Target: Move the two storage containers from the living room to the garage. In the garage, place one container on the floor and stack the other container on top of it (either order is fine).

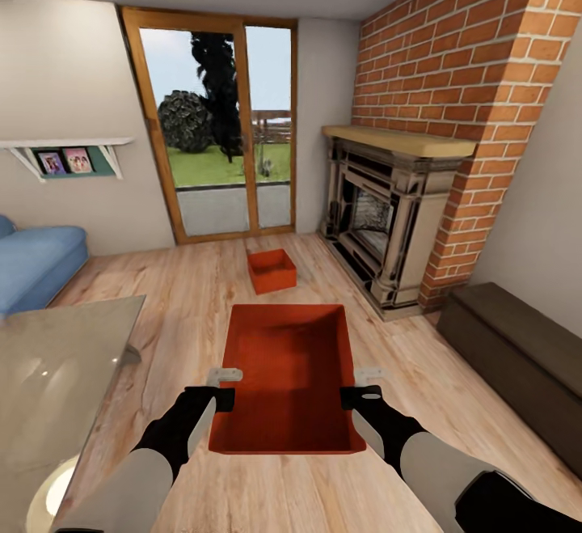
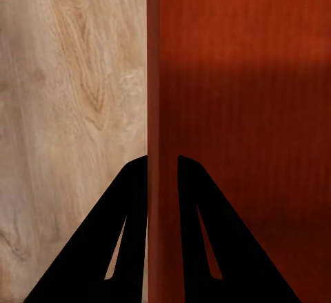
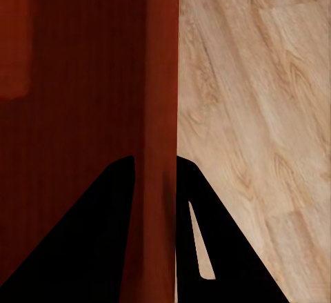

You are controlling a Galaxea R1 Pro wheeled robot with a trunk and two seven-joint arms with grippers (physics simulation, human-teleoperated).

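Both arms reach forward, roughly parallel, wrists level. Left pincer (image 1: 224, 387) clamps the near container's (image 1: 291, 371) left wall, one finger each side. Right pincer (image 1: 362, 387) clamps the right wall the same way.

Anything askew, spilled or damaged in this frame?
Nothing stands out. The near container is held level, left tool and right tool each clamped on a side wall. The second container sits upright on the wood floor.
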